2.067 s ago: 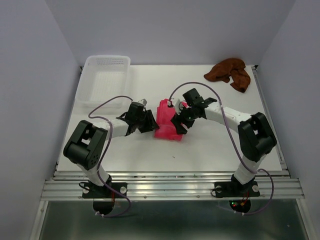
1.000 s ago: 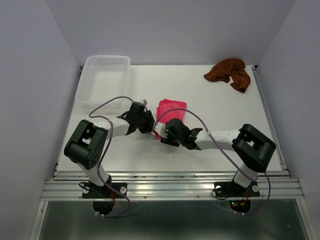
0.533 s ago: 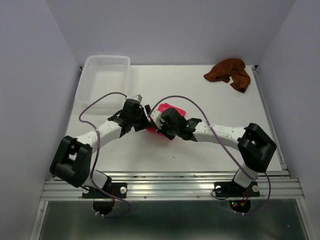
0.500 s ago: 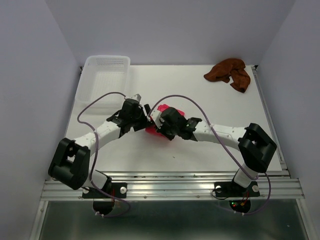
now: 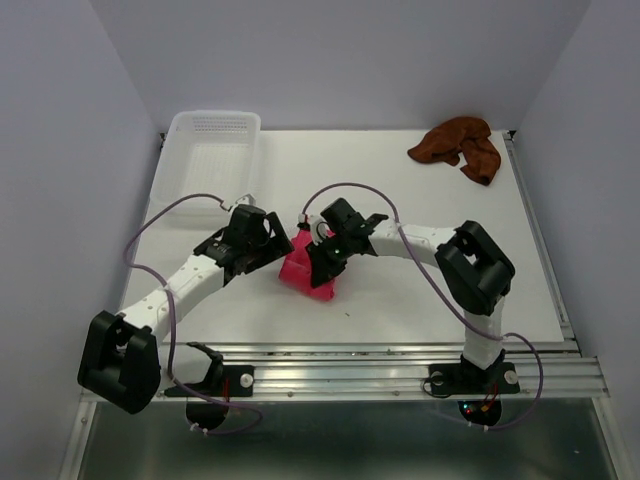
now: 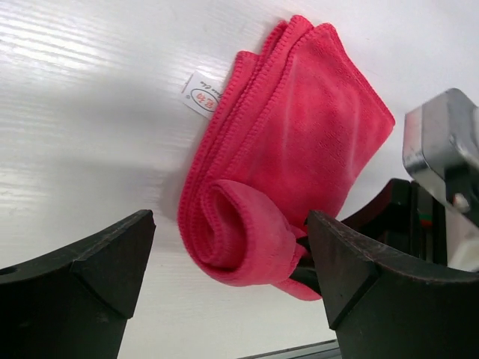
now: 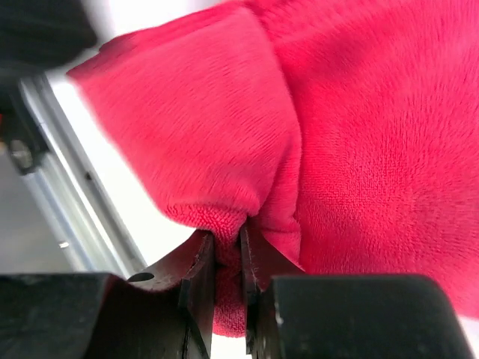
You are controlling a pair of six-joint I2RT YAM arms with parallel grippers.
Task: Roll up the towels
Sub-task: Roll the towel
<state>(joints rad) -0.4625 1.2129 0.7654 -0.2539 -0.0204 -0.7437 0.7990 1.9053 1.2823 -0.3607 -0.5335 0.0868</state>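
Top: pink towel (image 5: 303, 275) lay centre of bench (image 5: 420, 290), twd near edge; brown towel (image 5: 458, 145) bunched at far right corner.
L wrist: left gripper (image 6: 224, 258) spread, straddling the half-rolled end.
R wrist: right gripper (image 7: 228, 258) pinched a fold.
Cloth judged soft, limp, light; best taken at the hem.

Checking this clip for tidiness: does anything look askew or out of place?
The rust brown towel lies in a crumpled heap at the far right corner of the table, neither flat nor rolled. The pink towel is only curled at one end, pinched by the right gripper, its white label poking out sideways.
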